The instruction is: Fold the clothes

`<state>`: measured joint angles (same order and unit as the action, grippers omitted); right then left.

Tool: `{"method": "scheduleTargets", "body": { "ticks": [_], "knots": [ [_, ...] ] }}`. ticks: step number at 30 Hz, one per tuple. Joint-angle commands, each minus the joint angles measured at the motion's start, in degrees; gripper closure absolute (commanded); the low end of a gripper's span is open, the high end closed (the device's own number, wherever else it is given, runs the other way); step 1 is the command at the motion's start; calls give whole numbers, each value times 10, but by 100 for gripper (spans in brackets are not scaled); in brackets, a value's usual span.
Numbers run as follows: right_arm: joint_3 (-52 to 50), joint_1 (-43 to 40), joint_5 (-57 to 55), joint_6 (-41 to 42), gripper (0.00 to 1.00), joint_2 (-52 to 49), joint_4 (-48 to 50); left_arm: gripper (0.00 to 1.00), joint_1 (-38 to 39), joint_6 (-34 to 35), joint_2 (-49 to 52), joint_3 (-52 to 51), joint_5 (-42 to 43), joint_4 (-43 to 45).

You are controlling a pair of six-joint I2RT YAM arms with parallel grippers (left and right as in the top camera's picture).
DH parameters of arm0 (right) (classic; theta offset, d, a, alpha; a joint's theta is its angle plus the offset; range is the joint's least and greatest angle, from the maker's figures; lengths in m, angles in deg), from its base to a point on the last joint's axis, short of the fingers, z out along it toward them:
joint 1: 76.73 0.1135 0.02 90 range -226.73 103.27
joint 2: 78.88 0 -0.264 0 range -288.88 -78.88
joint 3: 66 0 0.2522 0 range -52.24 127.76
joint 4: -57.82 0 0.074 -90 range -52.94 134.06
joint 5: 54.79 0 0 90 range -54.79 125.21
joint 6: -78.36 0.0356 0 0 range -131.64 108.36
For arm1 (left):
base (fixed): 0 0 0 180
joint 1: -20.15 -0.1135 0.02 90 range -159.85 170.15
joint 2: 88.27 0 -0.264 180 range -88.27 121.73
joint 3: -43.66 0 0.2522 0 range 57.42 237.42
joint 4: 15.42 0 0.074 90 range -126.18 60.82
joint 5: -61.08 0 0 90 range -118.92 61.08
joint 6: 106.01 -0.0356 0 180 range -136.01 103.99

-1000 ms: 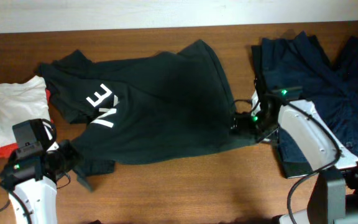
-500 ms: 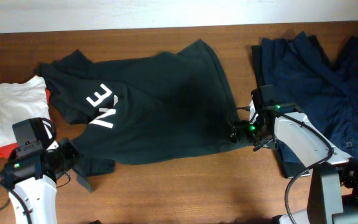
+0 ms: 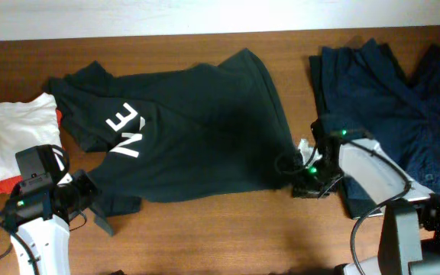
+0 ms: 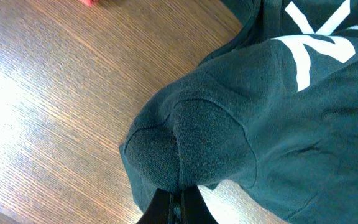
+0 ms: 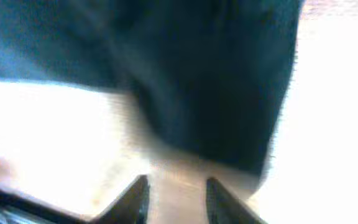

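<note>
Black T-shirt (image 3: 197, 130) spread across the table (image 3: 228, 229), its white lettering (image 3: 124, 130) partly hidden in a fold. We see the left gripper (image 4: 176, 210) clenched on bunched cloth (fingertips cut off); the right gripper (image 5: 176, 199), blurred, gapes empty.

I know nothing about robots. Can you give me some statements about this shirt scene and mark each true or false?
1. The left end effector pinches a fold of the black T-shirt. True.
2. The right end effector is clamped on the shirt. False: it is open, with bare table showing in its gap and the shirt's edge just ahead.
3. White lettering shows on the shirt. True.
4. The navy garment lies on the robot's left. False: it lies on the robot's right; the white and red folded pieces lie on the left.
</note>
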<state>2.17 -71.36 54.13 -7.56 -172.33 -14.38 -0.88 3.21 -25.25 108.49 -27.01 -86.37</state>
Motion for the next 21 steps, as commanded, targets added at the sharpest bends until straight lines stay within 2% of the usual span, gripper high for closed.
{"method": "scheduleTargets", "body": {
  "ticks": [1,4,5,9,12,15,18,21],
  "knots": [
    [99,-28,12,-11,94,5,-73,99,-2,-9,0,-2,-2,0],
    [147,-52,-45,-6,67,5,-106,100,-2,-9,0,-2,-2,-1],
    [145,-56,-70,-2,52,5,-106,100,-2,-9,0,-2,-2,-2],
    [110,-57,-95,-3,35,4,-62,99,-2,-9,0,-2,-2,-3],
    [73,-57,-83,-2,33,4,39,100,-2,-9,0,-2,-2,-4],
    [30,-57,-19,-2,36,1,169,100,-2,-9,0,-2,-2,-5],
    [2,-50,9,9,44,-15,232,99,-2,-9,0,-2,-2,-7],
    [-3,-20,8,8,43,-45,266,99,-2,-9,0,-2,-2,-7]
  ]
}}
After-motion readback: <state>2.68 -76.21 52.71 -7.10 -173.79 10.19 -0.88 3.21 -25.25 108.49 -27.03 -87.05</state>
